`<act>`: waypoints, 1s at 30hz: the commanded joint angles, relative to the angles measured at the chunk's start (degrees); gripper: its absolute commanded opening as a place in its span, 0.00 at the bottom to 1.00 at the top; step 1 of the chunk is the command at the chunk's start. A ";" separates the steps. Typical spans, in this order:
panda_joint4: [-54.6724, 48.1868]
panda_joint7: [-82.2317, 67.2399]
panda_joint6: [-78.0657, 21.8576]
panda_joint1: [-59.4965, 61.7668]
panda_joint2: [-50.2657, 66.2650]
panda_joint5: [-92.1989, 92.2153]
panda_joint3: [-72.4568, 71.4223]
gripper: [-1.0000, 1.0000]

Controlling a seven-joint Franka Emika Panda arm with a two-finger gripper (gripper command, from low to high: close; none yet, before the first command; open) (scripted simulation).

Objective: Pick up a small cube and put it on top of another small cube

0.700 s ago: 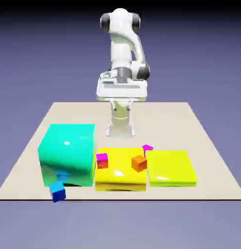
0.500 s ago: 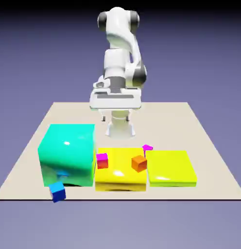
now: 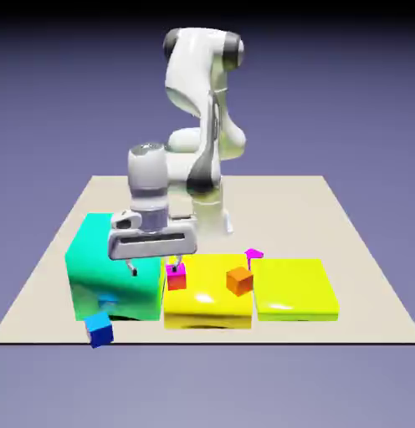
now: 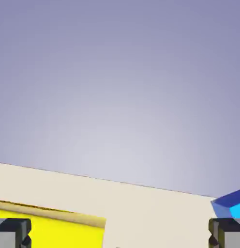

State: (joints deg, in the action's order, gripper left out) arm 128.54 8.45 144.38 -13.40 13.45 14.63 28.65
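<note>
Claw [image 3: 152, 269] wide open, holding nothing — hanging over the big teal block [image 3: 115, 266], fingers spread ready to grab. Little blue cube [image 3: 99, 329] down on the table [image 3: 361, 276], at the teal block's front corner — well below the claw.

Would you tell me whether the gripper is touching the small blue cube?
Apart. The exterior view shows the open gripper up by the teal block, the small blue cube lying on the table well below.

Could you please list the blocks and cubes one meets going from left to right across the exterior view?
Small blue cube → big teal cube → magenta cube → yellow block → small orange cube → yellow-green block.
</note>
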 commanded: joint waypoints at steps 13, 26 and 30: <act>-19.01 -19.91 -17.35 -7.44 27.00 8.57 16.78 0.50; -27.71 -31.80 -19.83 -8.34 46.23 16.64 21.27 0.00; -28.03 -28.42 -27.49 -9.82 39.05 11.90 22.87 0.00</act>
State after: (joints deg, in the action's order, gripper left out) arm 100.50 -20.00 116.83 -23.22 52.50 26.62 51.53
